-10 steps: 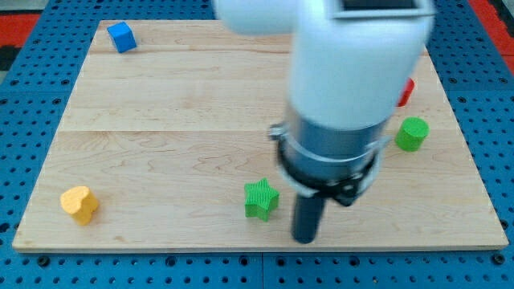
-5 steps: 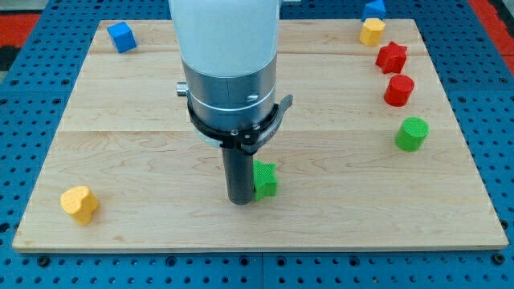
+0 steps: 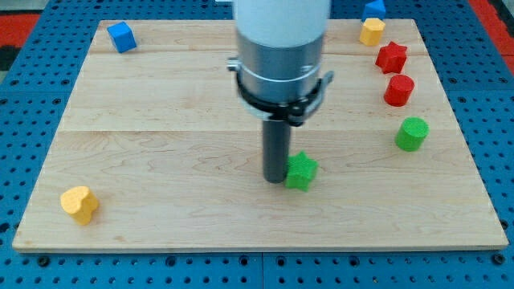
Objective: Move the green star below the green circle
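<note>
At the lower left of the frame a yellow block [image 3: 79,203], roughly heart-shaped, sits near the table's [image 3: 161,120] bottom edge. At the upper left a blue cube [image 3: 121,37] lies close to the top edge. Just right of centre, my tip [image 3: 276,178] rests on the wood, and the green star [image 3: 301,171] lies touching it on its right side, in the lower middle of the frame. There are no jaws on this arm, only the plain dark rod, so nothing is clasped. Well to the right, the green circle [image 3: 412,133] stands higher in the frame than the star. Above it come a red cylinder [image 3: 398,90], then a red star [image 3: 391,57], a yellow block [image 3: 371,31] and, at the top edge, a blue block [image 3: 374,8] only partly in view.
</note>
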`<state>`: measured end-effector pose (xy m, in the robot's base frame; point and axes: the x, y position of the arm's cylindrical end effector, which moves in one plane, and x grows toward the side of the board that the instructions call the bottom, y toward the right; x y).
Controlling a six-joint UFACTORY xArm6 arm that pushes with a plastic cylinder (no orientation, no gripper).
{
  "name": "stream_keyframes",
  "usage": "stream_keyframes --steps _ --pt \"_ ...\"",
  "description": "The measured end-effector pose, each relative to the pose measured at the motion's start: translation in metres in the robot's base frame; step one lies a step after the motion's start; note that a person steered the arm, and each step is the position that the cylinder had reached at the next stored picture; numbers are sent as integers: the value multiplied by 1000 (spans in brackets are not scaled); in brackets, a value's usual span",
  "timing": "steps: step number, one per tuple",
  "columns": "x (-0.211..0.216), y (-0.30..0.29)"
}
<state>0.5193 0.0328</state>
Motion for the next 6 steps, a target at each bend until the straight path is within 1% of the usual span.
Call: stream_keyframes --steps 2,4,6 --pt "-10 54" --pt "-23 75" --pt "-22 116"
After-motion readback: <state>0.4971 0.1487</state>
